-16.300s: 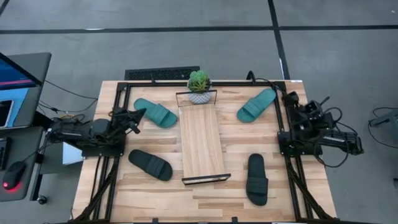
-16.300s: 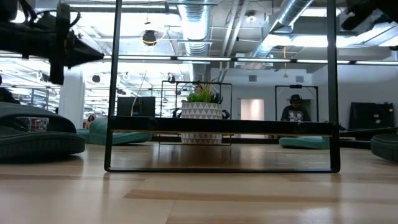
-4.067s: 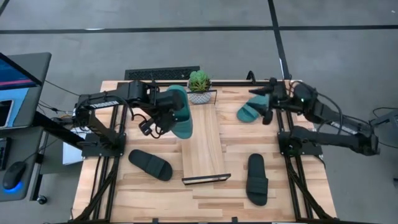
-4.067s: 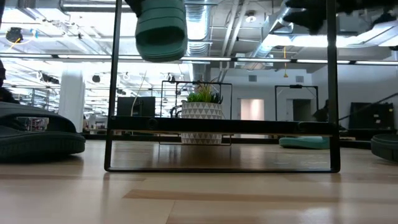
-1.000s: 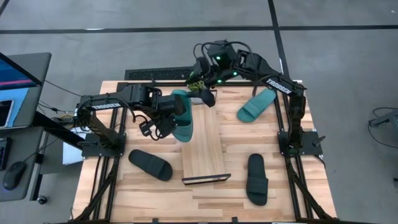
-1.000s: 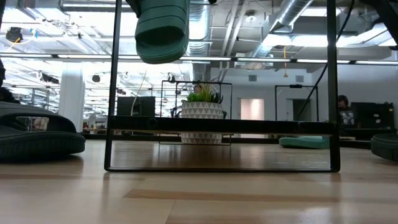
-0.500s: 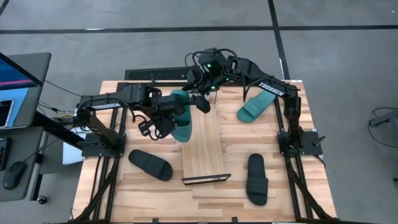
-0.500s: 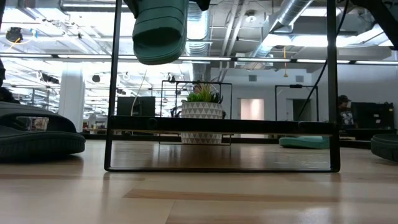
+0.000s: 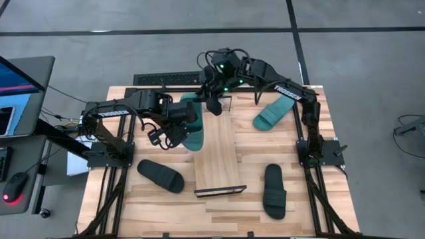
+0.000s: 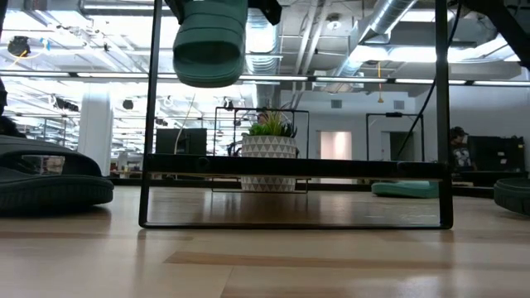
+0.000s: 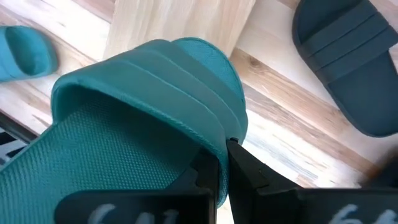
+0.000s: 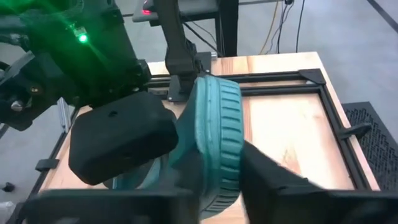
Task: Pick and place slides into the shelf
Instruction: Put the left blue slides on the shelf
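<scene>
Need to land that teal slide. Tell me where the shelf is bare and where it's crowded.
Bare: the shelf plank from its middle to the near wire end. Crowded: the far end, where left gripper and right gripper both clamp the teal slide beside the potted plant.

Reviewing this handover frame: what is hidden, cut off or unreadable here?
- High view: the potted plant's pot, hidden under the right arm.
- High view: the held teal slide, part-hidden by both tools.
- Low view: both tools, cut off by the top edge; only the slide's end shows.
- Low view: the black slide, cut by the left edge.
</scene>
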Robot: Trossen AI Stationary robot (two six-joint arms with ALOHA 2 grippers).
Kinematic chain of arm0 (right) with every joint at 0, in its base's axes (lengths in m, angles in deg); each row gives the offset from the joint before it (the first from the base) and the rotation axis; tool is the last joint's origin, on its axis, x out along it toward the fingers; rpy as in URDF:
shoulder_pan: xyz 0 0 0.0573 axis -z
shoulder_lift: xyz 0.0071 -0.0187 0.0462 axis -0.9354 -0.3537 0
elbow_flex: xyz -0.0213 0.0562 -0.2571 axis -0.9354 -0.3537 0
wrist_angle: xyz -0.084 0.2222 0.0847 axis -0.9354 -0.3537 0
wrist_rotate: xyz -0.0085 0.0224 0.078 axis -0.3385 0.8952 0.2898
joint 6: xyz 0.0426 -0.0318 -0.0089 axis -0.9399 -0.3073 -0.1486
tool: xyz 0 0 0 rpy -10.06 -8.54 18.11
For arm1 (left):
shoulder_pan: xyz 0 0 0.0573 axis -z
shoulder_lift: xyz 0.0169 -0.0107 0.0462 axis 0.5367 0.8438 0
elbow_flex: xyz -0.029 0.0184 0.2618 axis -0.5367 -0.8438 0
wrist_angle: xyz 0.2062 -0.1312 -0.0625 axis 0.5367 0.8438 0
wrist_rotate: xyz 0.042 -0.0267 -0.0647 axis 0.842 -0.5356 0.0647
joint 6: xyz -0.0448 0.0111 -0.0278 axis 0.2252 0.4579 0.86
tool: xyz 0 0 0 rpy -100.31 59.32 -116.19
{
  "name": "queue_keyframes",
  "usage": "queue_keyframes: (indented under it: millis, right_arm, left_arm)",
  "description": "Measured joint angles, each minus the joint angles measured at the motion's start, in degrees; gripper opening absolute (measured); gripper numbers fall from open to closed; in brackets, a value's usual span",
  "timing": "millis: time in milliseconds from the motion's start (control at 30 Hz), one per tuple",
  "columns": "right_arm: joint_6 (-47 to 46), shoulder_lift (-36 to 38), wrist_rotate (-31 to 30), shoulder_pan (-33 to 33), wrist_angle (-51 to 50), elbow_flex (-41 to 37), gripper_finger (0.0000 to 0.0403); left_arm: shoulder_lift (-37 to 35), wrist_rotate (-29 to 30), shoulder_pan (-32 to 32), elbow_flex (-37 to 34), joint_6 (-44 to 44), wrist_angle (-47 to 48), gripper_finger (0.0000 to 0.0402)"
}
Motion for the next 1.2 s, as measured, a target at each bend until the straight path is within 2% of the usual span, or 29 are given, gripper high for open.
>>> queue_keyframes:
  millis: [33, 467, 767, 967, 1200]
  right_arm:
    - [0.19, 0.04, 0.03, 0.18, 0.00, 0.02, 0.0041]
    - [0.64, 0.09, -0.96, 0.16, -0.64, 0.07, 0.0040]
    - [1.05, 0.14, -1.78, 0.22, -1.29, 0.07, 0.0040]
    - [1.31, 0.12, -1.96, 0.09, -1.84, 0.02, 0.0040]
    - [1.14, 0.11, -3.29, 0.13, -1.46, 0.02, 0.0040]
  left_arm:
    - [0.00, 0.08, 0.00, 0.02, 0.00, -0.21, 0.0000]
    - [0.00, 2.33, 0.09, 0.04, 3.43, -1.38, 0.0011]
    - [-0.55, 2.42, 0.09, 0.11, 10.41, -2.85, 0.0053]
    - [-1.25, 2.47, 0.04, 3.21, 14.92, -2.98, 0.0098]
    - [-1.20, 8.29, 1.04, 5.83, 15.76, -1.56, 0.0160]
